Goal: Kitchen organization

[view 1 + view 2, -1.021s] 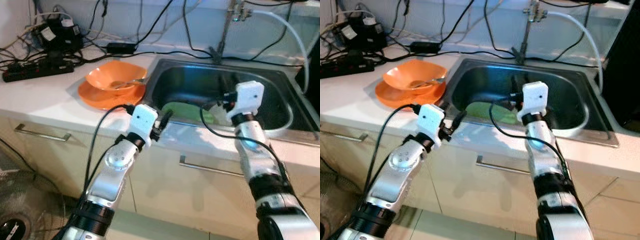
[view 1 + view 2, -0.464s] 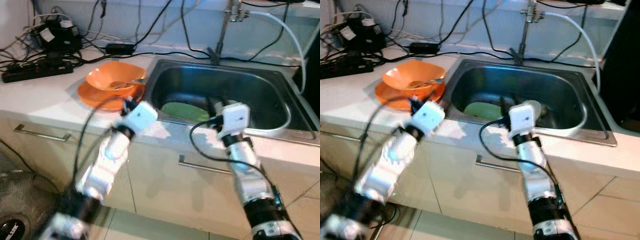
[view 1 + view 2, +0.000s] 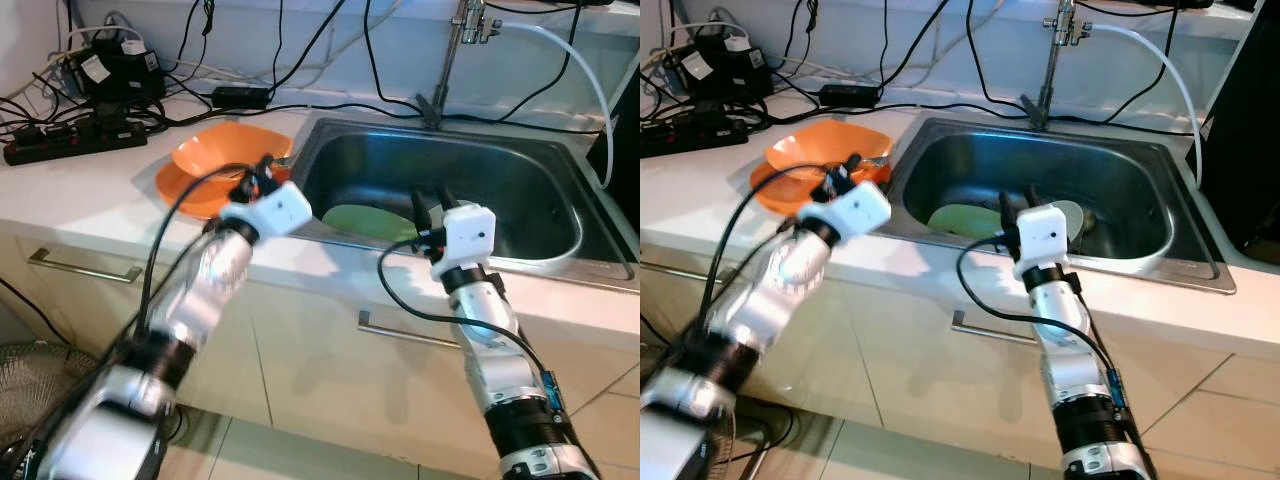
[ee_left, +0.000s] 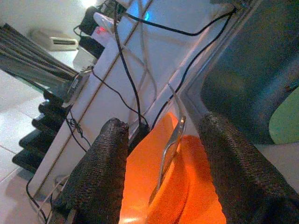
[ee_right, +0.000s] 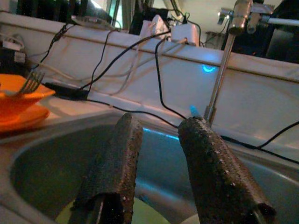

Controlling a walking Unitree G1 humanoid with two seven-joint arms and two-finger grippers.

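Spreading its two black fingers wide and holding nothing, the left gripper (image 3: 262, 176) is hanging over the counter right at the near edge of the orange bowl (image 3: 226, 152), with the fork (image 4: 169, 150) lying in that bowl framed between the fingers in the left wrist view. A second ago this arm was lower, out in front of the counter edge beside the sink; it has now swung up and across toward the dishes, which suggests the bowl or the fork is the next thing to be picked up. The bowl is sitting on an orange plate (image 3: 180, 192) on the white counter (image 3: 80, 200).

The right gripper (image 3: 431, 205), also parted and empty, is now sitting at the front rim of the steel sink (image 3: 560, 195), having pulled back and dropped from its earlier higher reach over the basin. A green plate (image 3: 368, 220) is lying in the sink bottom.

Cables and a power strip (image 3: 75, 140) are crowding the counter behind the bowl, and the faucet (image 3: 455, 50) is rising at the back.
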